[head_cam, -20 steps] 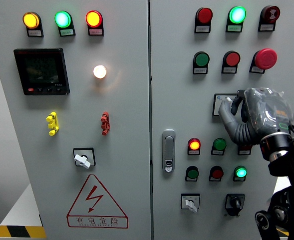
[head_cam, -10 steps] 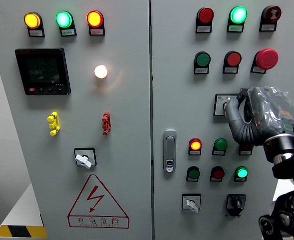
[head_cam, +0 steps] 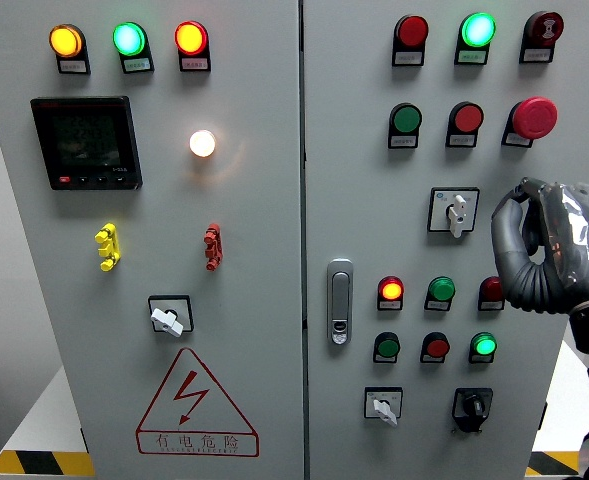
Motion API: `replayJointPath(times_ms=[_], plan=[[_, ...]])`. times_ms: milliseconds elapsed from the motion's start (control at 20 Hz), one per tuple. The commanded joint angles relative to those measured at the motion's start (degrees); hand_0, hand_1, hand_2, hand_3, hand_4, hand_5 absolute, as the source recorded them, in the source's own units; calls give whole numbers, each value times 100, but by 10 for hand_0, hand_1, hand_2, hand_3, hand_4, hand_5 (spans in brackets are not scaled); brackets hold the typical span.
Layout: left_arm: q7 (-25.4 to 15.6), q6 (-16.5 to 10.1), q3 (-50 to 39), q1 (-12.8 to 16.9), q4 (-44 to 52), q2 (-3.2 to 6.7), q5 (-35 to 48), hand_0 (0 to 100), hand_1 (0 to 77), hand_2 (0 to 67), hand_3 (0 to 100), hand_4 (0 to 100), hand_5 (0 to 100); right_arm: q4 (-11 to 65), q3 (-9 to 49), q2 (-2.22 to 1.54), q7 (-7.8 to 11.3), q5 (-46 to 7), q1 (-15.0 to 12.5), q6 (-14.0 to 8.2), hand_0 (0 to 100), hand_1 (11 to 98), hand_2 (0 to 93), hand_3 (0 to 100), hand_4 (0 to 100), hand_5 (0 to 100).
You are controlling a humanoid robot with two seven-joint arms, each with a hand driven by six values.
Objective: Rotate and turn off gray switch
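Gray switch (head_cam: 456,211), small lever on a square plate, sits mid-height on the right cabinet door (head_cam: 564,90), lever pointing down. Right hand (head_cam: 534,250) hangs just right of it, apart, ribbed gray fingers (head_cam: 512,262) curled, gripping nothing.

Cabinet panel (head_cam: 254,200) is evenly and brightly lit, frontally; shadows are barely cast. Warm glare is spread around the white lamp (head_cam: 202,143) at 10 o'clock. Indicator lights are slightly bloomed. Focus is held sharp overall; mild softness is seen on the right hand (head_cam: 549,245) at 3 o'clock.
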Motion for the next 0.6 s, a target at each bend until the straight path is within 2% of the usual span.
replayJointPath(times_ms=[0, 50, 250, 400, 550], plan=[[-8, 0, 0, 0, -9, 0, -3, 0, 0, 130, 183, 94, 120, 392, -1, -5, 0, 13, -327, 2, 971, 281, 510, 765, 639, 955], [-8, 0, 0, 0, -1, 0, -3, 0, 0, 129, 183, 94, 120, 559, -1, -5, 0, 30, -441, 20, 963, 290, 499, 727, 593, 924], [-8, 0, 0, -9, -1, 0, 6, 0, 0, 129, 183, 94, 120, 1131, -27, -5, 9, 48, -793, 11, 918, 327, 416, 548, 380, 632], [1, 0, 0, 0, -1, 0, 6, 0, 0, 129, 183, 94, 120, 1404, -53, -14, 0, 48, -1066, -24, 886, 351, 372, 457, 285, 470], [-8, 0, 0, 0, -1, 0, 6, 0, 0, 129, 183, 94, 120, 1414, -62, -14, 0, 39, -1093, -400, 867, 366, 352, 426, 254, 407]])
